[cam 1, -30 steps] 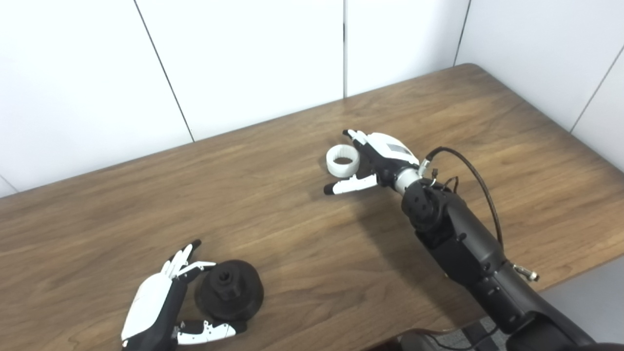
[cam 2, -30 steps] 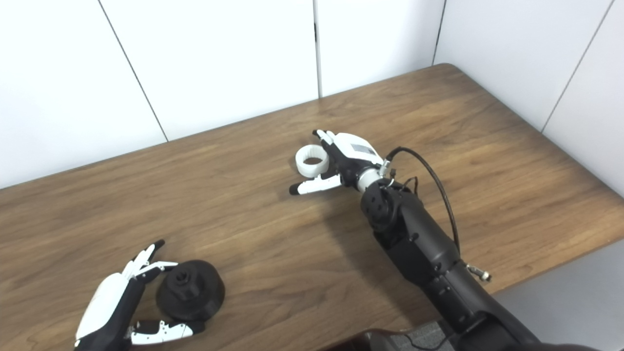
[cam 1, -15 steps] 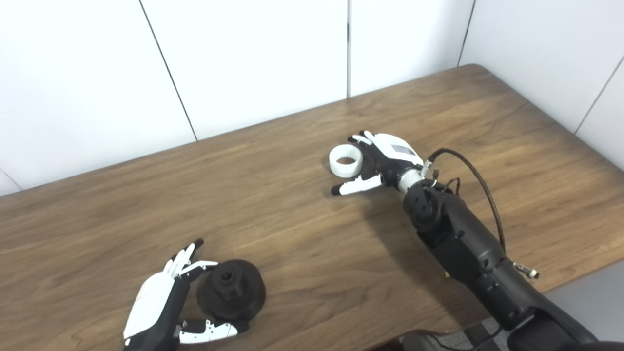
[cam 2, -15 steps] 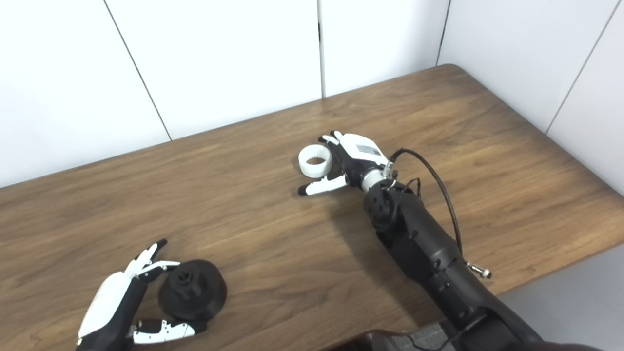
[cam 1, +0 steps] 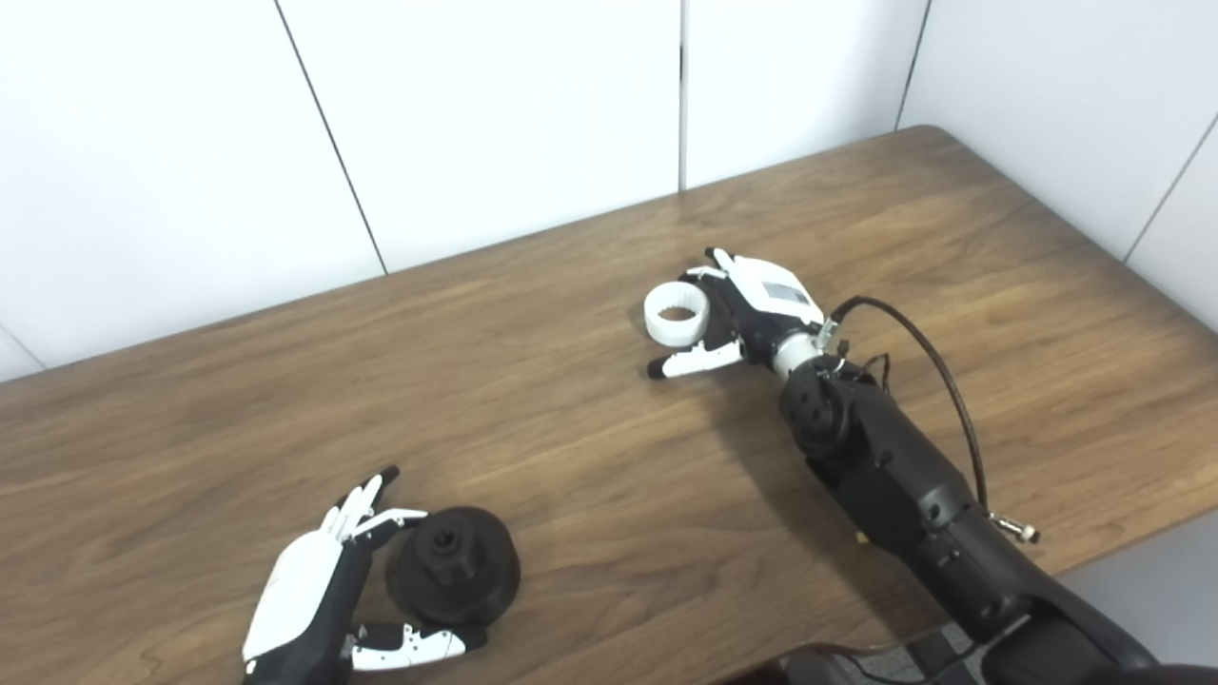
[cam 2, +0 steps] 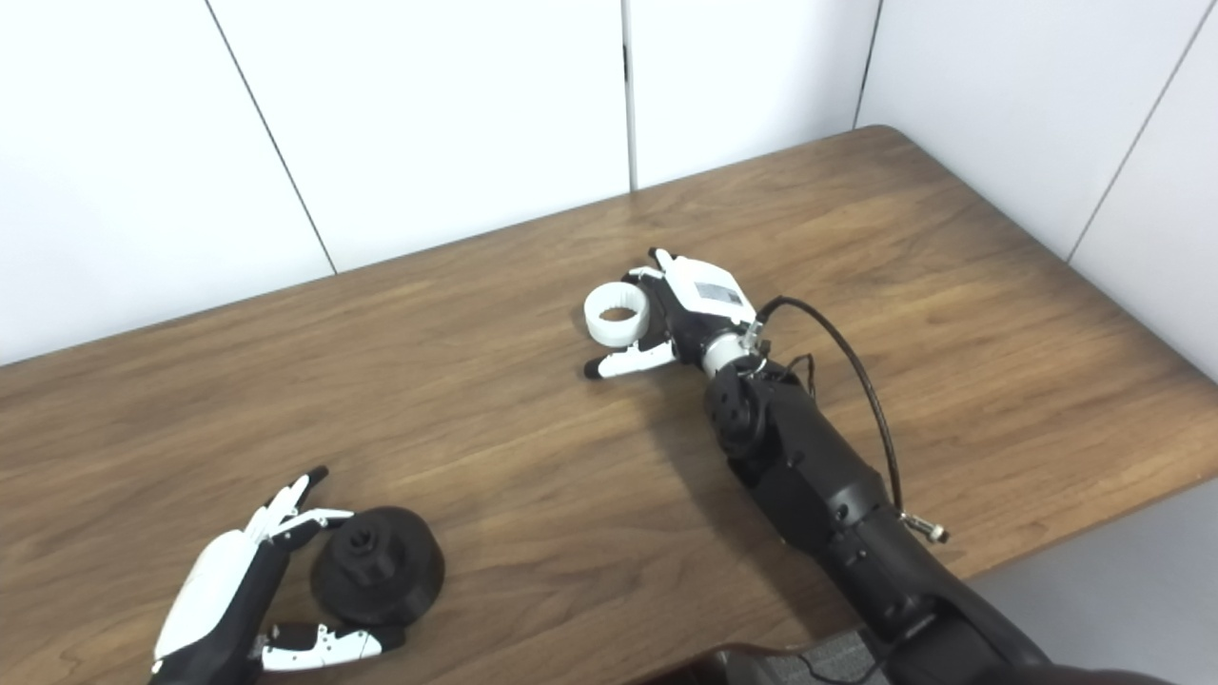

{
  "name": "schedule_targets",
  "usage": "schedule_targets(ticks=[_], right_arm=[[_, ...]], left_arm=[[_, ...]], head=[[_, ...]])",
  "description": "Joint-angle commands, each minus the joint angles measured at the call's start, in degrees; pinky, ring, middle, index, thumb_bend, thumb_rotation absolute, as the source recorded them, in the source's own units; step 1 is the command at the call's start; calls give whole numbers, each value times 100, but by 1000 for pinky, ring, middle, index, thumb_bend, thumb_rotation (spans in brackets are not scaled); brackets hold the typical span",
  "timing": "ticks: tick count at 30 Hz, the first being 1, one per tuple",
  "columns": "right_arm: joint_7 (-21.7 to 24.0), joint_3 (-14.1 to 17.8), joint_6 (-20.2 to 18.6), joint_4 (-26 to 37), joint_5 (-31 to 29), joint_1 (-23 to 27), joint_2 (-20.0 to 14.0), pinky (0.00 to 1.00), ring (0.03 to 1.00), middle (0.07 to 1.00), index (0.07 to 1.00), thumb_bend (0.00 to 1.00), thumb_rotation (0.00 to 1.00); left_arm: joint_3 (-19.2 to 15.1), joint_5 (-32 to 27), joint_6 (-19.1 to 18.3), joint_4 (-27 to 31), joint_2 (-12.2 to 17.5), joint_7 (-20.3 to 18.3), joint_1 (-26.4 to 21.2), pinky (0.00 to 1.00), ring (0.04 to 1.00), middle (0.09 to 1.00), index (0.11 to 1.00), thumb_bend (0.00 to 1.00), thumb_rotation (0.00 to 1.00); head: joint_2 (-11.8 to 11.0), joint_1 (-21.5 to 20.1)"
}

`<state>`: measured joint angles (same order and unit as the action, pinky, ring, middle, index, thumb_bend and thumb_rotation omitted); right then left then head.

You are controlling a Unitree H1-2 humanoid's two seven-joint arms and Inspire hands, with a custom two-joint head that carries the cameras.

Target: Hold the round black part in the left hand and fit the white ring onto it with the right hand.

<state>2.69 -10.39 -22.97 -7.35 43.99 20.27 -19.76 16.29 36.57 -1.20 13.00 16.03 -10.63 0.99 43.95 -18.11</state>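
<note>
The round black part (cam 1: 454, 565) stands on the wooden table (cam 1: 571, 457) near the front left edge, with a socket on top. My left hand (cam 1: 319, 599) is open around its left side, fingers behind it and thumb in front, not closed on it. The white ring (cam 1: 677, 314) lies flat on the table at centre right. My right hand (cam 1: 747, 309) is right beside it, fingers curling over its far side and thumb stretched out in front of it. The ring rests on the table, and the hand is not closed on it.
White wall panels (cam 1: 476, 124) stand along the table's far edge and right side. The right arm's black cable (cam 1: 937, 366) loops above the forearm. The table's front edge runs at lower right.
My right hand's fingers have curled in over the far side of the white ring. The view has shifted slightly. My left hand and the black part have stayed put.
</note>
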Motion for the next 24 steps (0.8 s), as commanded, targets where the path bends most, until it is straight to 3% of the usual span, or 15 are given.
schedule_targets(ticks=[1,11,18,19,22,24], right_arm=[[-241,16,166,-47,-45,229,54,945,1000,1000,781,919,514],[-1004,25,438,-517,-200,248,346,971,986,960,691,840,463],[-1515,47,769,-732,-351,236,450,996,970,917,606,749,339],[-1547,50,788,-735,-366,232,452,999,968,909,592,728,313],[-1610,70,873,-727,-416,214,440,1000,961,896,504,542,177],[-1652,80,928,-726,-453,206,430,1000,956,891,494,521,161]], left_arm=[[-43,38,20,245,20,2,-91,1000,1000,1000,634,864,360],[-76,39,-36,319,-9,-63,-81,1000,1000,1000,630,864,344],[-115,15,-44,350,-6,-95,-90,1000,1000,1000,628,860,333],[-118,15,-44,350,-7,-101,-92,1000,1000,1000,629,860,334],[-125,8,-52,350,-13,-120,-103,1000,1000,1000,630,860,339],[-129,-1,-42,347,-11,-121,-109,1000,1000,1000,630,859,342]], head=[[5,5],[66,102],[87,101],[87,101],[91,98],[95,99]])
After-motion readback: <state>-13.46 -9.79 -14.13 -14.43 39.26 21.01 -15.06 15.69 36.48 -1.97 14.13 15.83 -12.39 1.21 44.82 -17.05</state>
